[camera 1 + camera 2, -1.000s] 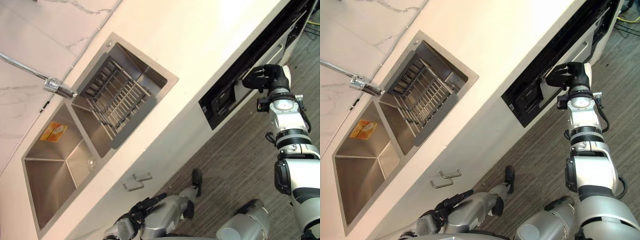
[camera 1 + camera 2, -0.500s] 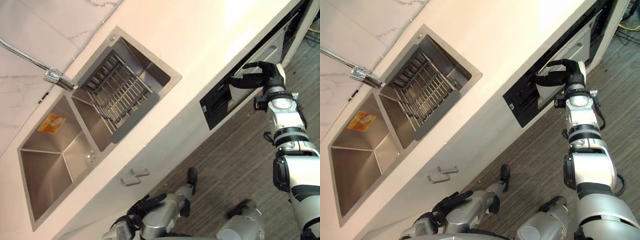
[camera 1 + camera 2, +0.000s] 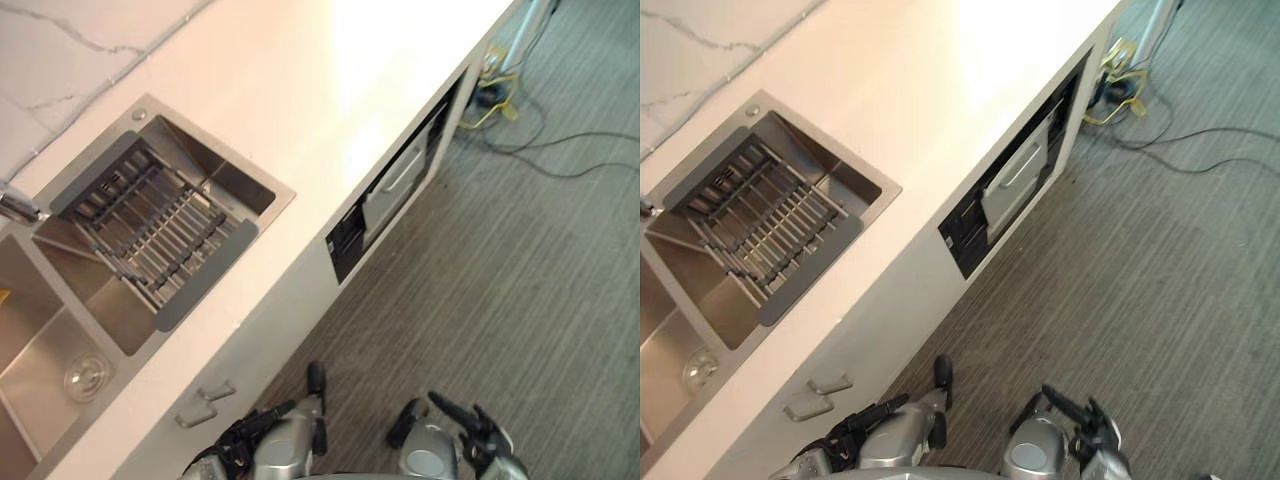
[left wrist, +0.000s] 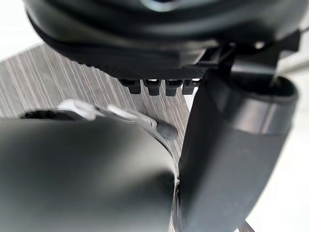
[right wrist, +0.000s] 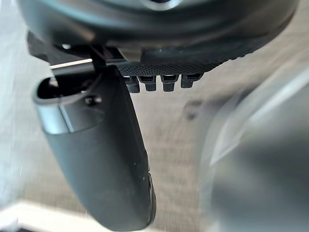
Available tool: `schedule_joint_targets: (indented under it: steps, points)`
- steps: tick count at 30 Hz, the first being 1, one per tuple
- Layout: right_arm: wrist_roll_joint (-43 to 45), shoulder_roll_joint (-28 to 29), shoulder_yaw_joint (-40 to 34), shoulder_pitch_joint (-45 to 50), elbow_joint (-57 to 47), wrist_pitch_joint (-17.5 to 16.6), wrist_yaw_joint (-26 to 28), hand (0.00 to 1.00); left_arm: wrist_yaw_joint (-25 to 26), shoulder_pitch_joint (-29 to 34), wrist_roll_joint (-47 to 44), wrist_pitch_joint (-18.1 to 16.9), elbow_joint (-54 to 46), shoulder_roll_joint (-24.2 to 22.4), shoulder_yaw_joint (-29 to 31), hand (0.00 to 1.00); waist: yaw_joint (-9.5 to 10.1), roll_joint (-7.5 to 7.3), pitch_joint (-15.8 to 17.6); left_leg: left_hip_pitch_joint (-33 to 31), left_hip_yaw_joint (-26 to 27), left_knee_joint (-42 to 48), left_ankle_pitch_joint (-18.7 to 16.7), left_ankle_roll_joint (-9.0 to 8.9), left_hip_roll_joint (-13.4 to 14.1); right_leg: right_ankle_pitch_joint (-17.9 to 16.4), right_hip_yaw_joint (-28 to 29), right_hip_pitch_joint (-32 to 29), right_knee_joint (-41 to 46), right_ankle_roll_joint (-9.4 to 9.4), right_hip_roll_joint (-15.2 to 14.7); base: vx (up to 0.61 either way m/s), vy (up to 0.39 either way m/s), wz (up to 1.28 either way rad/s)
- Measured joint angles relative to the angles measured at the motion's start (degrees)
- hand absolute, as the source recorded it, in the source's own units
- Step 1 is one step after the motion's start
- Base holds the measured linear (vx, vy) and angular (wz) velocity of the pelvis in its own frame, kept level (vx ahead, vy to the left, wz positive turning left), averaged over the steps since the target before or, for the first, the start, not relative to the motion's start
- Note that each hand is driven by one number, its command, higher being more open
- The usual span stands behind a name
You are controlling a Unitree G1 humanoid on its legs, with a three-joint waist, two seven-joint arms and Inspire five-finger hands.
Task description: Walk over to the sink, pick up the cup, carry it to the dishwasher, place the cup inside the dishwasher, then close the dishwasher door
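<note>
Left eye view catches both my hands low over the floor: left hand (image 3: 250, 430) and right hand (image 3: 470, 428), fingers loose and spread, holding nothing (both partly cut off). Under the counter (image 3: 330, 90) the dishwasher (image 3: 345, 237) shows a dark gap beside its door (image 3: 1015, 185). Where the cup is, I cannot tell.

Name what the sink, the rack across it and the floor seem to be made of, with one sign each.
Sink: probably brushed stainless steel, grey with soft reflections. Rack: thin metal bars, it seems, in a dark matt frame, perhaps plastic. Floor: grey, finely striped; carpet or vinyl, hard to tell.
</note>
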Motion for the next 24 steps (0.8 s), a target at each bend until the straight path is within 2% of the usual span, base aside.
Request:
schedule_joint_targets:
  steps: [1,6,7,8,10,11,13,14,15,16,17,18,19,20,21,22,24]
  points:
    - [-1.46,0.76,-0.76,0.52,0.02,0.13,-0.67,1.00,-0.09,0.04,0.89,-0.63,0.72,0.11,0.82,1.00,-0.02,-0.88,-0.67,0.28,0.09,0.00,-0.06,-0.05,0.20,-0.07,0.04,0.24,-0.19,0.02,0.26,-0.02,-0.056,-0.10]
    - [-4.76,2.05,-1.28,0.03,-0.05,1.56,-1.92,1.00,-0.13,0.86,1.75,-1.22,1.70,0.51,2.48,1.00,0.20,-2.98,-2.43,1.88,-0.49,0.00,-0.57,0.13,-0.25,0.17,-0.88,2.75,-1.01,0.71,0.07,0.00,-0.021,0.07]
    - [-4.76,2.26,-1.28,-0.21,-0.11,1.91,-2.07,1.00,-0.13,0.87,1.90,-1.31,1.90,0.60,2.55,1.00,0.34,-3.38,-2.89,2.25,-0.79,0.00,-0.80,0.28,-0.68,0.18,-1.23,3.42,-0.99,0.91,-0.33,0.04,0.030,0.30]
    - [-4.77,2.59,-1.31,-0.38,-0.21,2.22,-2.23,1.00,-0.11,1.10,1.96,-1.35,2.09,0.88,2.55,1.00,0.45,-4.41,-3.44,2.87,-1.76,-0.01,-1.68,0.54,-1.67,0.14,-2.36,5.05,-0.77,1.73,-1.48,0.04,0.045,0.34]
    - [-4.75,2.82,-1.31,-0.46,-0.73,2.62,-2.39,1.00,-0.12,1.76,2.00,-1.57,2.06,0.96,2.55,1.00,0.91,-4.94,-4.27,3.94,-2.62,-0.01,-2.86,1.93,-2.86,0.26,-2.19,6.11,1.16,2.50,-3.17,0.09,0.076,0.38]
    - [-4.74,2.89,-1.23,-0.63,-1.21,2.62,-2.35,1.00,-0.08,1.76,2.44,-1.63,2.11,0.95,2.45,1.00,0.83,-5.20,-4.23,4.32,-3.61,0.02,-3.10,2.29,-3.46,0.93,-0.29,5.85,3.62,2.22,-4.10,0.14,0.130,0.45]
    - [-5.08,3.21,-1.07,-0.97,-1.26,2.63,-2.04,1.00,-0.08,1.95,3.85,-1.72,2.05,0.90,2.40,1.00,0.85,-4.65,-4.57,4.89,-5.08,0.04,-3.46,2.83,-3.73,2.87,4.64,4.47,7.39,-0.68,-4.14,0.13,0.118,0.44]
    - [-5.76,3.87,-1.04,-0.84,-1.27,2.42,-1.77,1.00,0.03,2.19,4.20,-1.59,1.98,0.74,2.23,1.00,0.64,-4.59,-4.86,5.56,-6.67,0.07,-3.75,3.29,-3.43,4.67,9.69,2.98,10.76,-3.19,-3.45,0.17,0.056,0.62]
    - [-5.84,4.99,-1.06,-0.41,-1.25,2.32,-1.55,1.00,0.34,2.27,4.19,-1.34,1.95,1.11,1.54,1.00,0.24,-4.47,-5.12,5.77,-8.93,0.39,-3.81,3.73,-2.38,1.98,14.98,1.87,11.46,-2.10,-0.18,0.20,0.032,0.84]
    - [-5.84,5.78,-0.98,-0.16,-1.22,2.33,-1.48,1.00,0.57,2.29,4.18,-1.01,1.94,1.29,1.29,1.00,-0.28,-4.45,-5.23,5.95,-10.81,0.40,-3.55,4.18,-1.74,-1.02,17.58,1.79,10.19,-1.98,3.23,0.14,-0.075,0.81]
    - [-5.85,6.20,-0.85,0.00,-1.22,2.27,-1.50,1.00,0.71,2.29,4.14,-0.75,1.94,1.40,1.31,1.00,-0.57,-4.49,-5.26,6.19,-11.84,0.41,-3.53,4.17,-1.42,-2.29,19.00,1.81,8.87,-2.00,5.44,0.12,-0.102,0.76]
    - [-5.90,6.53,-0.07,0.43,-1.18,2.01,-1.52,1.00,1.37,2.24,4.12,-0.12,1.92,1.36,1.34,1.00,-0.63,-4.44,-5.28,6.93,-13.15,0.42,-3.25,3.69,-1.07,-3.59,20.75,1.79,4.75,-2.35,9.45,0.14,-0.125,0.66]
    - [-6.00,6.40,0.98,0.60,-1.24,1.77,-1.56,1.00,1.86,2.25,4.13,0.27,1.94,1.29,1.40,1.00,-0.78,-4.41,-5.31,7.75,-14.37,0.42,-3.49,3.48,-1.07,-3.47,22.02,1.64,-0.24,-2.40,12.19,0.11,-0.112,0.59]
    - [-6.14,6.33,1.29,0.61,-1.27,1.59,-1.58,1.00,2.20,2.26,4.13,0.40,1.93,1.26,1.41,1.00,-0.91,-4.51,-5.37,8.13,-14.97,0.42,-3.67,3.34,-1.14,-3.17,23.09,1.55,-2.97,-2.62,13.22,0.11,-0.129,0.53]
    - [-6.39,6.34,1.51,0.78,-1.37,1.41,-1.62,1.00,2.83,2.30,4.13,0.53,1.95,1.21,1.71,1.00,-1.13,-4.98,-5.70,8.78,-16.23,0.43,-4.28,2.96,-1.67,-1.33,25.87,1.36,-7.43,-3.40,14.45,0.11,-0.153,0.73]
    - [-6.66,6.30,1.36,1.60,-1.48,1.32,-1.76,1.00,3.01,2.58,4.13,0.68,2.00,1.05,2.86,1.00,-1.87,-5.42,-6.46,9.03,-17.97,0.25,-5.24,2.73,-2.76,1.93,27.68,2.03,-7.35,-4.14,14.71,0.11,-0.154,0.75]
    - [-6.65,6.26,-0.10,2.16,-1.48,1.65,-2.12,1.00,3.32,3.85,4.09,0.60,1.62,-0.36,5.68,1.00,-1.51,-5.10,-7.35,10.01,-17.55,0.53,-5.64,2.29,-2.82,-0.24,26.61,1.90,-4.54,-4.91,14.30,0.14,-0.113,0.43]
